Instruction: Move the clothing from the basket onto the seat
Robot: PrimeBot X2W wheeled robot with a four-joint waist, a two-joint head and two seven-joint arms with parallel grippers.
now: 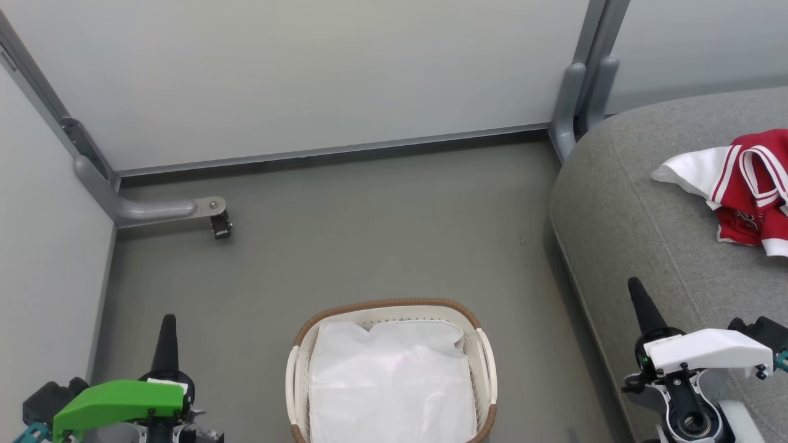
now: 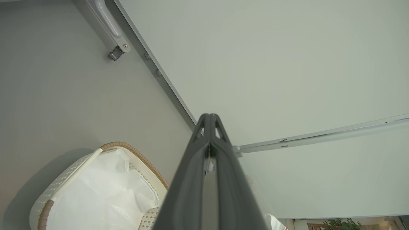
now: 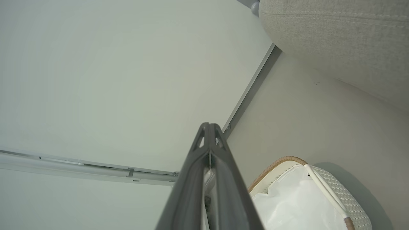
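The red clothing point(image 1: 754, 194) with white trim lies crumpled on the grey seat point(image 1: 634, 203) at the right edge of the head view. On the floor at the bottom centre stands the white basket point(image 1: 483, 351) with its brown rim, holding a plain white sheet point(image 1: 391, 381). My left gripper point(image 1: 167, 323) is at the lower left, shut and empty, left of the basket point(image 2: 68, 183). My right gripper point(image 1: 635, 289) is at the lower right, shut and empty, over the seat's front edge. Both wrist views show the fingers pressed together, with the basket point(image 3: 338, 191) beside them; the right one also shows the seat.
Pale wall panels with grey metal rails enclose the grey floor point(image 1: 369, 240). A grey bracket foot with a small castor point(image 1: 218, 221) sticks out from the left wall. A grey post point(image 1: 575, 98) stands by the seat's far corner.
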